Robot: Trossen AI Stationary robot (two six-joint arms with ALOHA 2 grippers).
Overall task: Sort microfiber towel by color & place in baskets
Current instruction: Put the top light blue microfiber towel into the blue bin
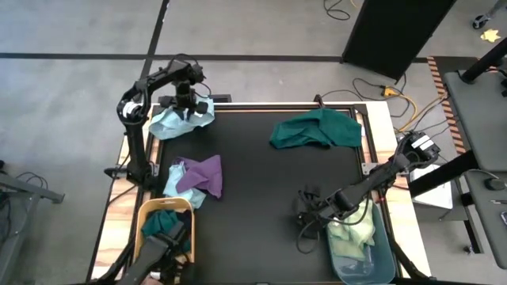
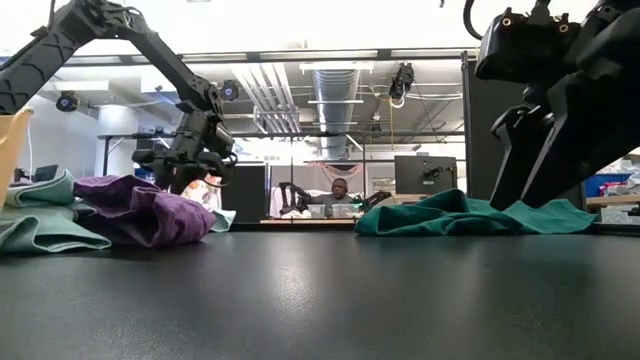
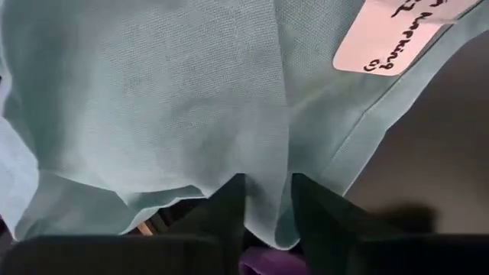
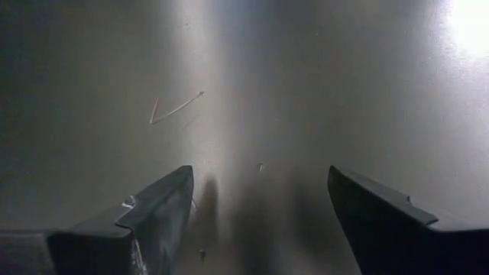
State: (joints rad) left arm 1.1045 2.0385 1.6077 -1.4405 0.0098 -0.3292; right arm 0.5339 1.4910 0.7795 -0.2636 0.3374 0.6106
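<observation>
My left gripper (image 1: 187, 101) is at the table's far left corner, shut on a light blue towel (image 1: 178, 120) with a white tag (image 3: 390, 38). It also shows in the low view (image 2: 188, 168). A purple towel (image 1: 203, 174) lies on another light blue towel (image 1: 173, 184) at the left. A dark green towel (image 1: 317, 131) lies at the far right. The orange-yellow basket (image 1: 144, 226) at the near left holds a dark green towel. The grey-blue basket (image 1: 386, 253) at the near right holds pale yellow-green towels (image 1: 352, 233). My right gripper (image 4: 260, 198) is open and empty, low over the bare table beside the grey-blue basket. My left gripper pinches a raised fold of the light blue towel (image 3: 267, 172) between its two fingers (image 3: 229, 210), coming from above and pointing down. The cloth spreads out slack below the fingers, and its outer parts (image 1: 162, 127) lie on the table's corner.
The black table top (image 1: 261, 198) is bare in the middle and near side. The left arm's base (image 1: 139, 170) stands at the left edge. In the low view a person (image 2: 340, 190) sits in the room far behind the table.
</observation>
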